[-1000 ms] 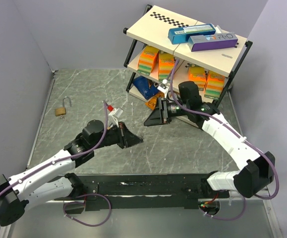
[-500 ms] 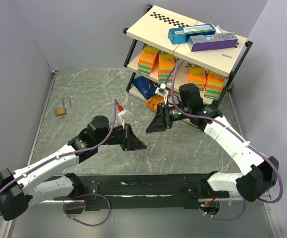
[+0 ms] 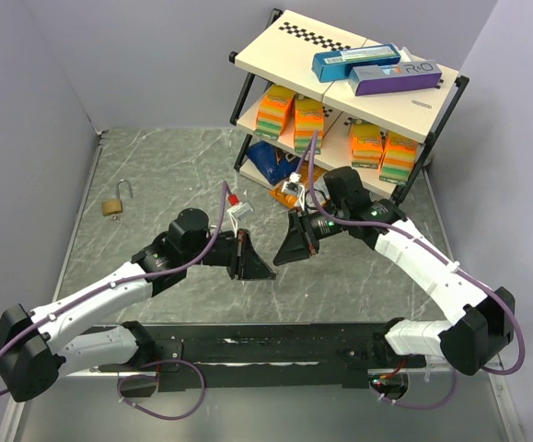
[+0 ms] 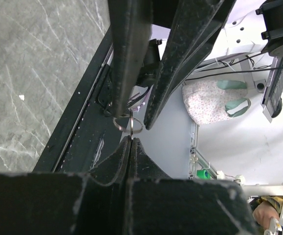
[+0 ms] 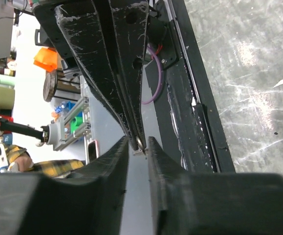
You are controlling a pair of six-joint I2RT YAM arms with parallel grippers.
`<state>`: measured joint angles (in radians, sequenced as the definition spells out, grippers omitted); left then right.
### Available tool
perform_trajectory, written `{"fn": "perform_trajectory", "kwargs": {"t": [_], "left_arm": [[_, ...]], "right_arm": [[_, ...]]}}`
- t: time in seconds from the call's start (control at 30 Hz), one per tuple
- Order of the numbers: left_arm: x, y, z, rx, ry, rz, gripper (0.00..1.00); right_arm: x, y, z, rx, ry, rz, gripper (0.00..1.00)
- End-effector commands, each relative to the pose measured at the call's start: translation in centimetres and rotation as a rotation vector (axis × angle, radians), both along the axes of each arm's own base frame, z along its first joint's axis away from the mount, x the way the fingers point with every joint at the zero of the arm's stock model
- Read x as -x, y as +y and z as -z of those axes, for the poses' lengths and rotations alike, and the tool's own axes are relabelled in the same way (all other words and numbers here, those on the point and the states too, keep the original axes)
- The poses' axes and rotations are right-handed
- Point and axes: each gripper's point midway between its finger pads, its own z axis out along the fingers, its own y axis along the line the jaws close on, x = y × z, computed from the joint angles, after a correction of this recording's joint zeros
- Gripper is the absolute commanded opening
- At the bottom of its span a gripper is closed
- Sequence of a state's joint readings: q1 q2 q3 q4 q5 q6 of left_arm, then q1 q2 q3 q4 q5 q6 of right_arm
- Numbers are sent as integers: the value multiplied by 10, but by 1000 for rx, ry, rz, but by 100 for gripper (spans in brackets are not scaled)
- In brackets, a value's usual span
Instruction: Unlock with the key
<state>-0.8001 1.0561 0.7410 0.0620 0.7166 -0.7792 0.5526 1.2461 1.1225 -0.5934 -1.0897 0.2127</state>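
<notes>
Your left gripper is pinched tight on the key, whose ring end pokes out past the tips, held above the table well to the right of the padlock. Your right gripper stands part-open, a finger on each side of that ring, probably to take it over for a better hold. The padlock lies apart from both arms, so unlocking is not yet begun

left hand, right hand — nearer together
</notes>
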Motion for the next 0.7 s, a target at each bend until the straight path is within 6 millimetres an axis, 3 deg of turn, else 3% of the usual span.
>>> {"fn": "perform_trajectory", "kwargs": {"t": [0.0,0.37,0.53,0.67], "left_arm": [[0,-3,-24,49,-62,28,1],[-1,0,-22,54,-61,2,1],[-5,-1,-24,66,-68,-16,1],[-14,-1,-24,66,-59,-77,4]], "right_arm": [[10,-2,-10,-41,-45,-45,23],[19,-2,-10,-73,-6,-92,15],[21,-2,-11,-84,-2,-104,0],[20,-1,-14,-93,-17,-93,0]]}}
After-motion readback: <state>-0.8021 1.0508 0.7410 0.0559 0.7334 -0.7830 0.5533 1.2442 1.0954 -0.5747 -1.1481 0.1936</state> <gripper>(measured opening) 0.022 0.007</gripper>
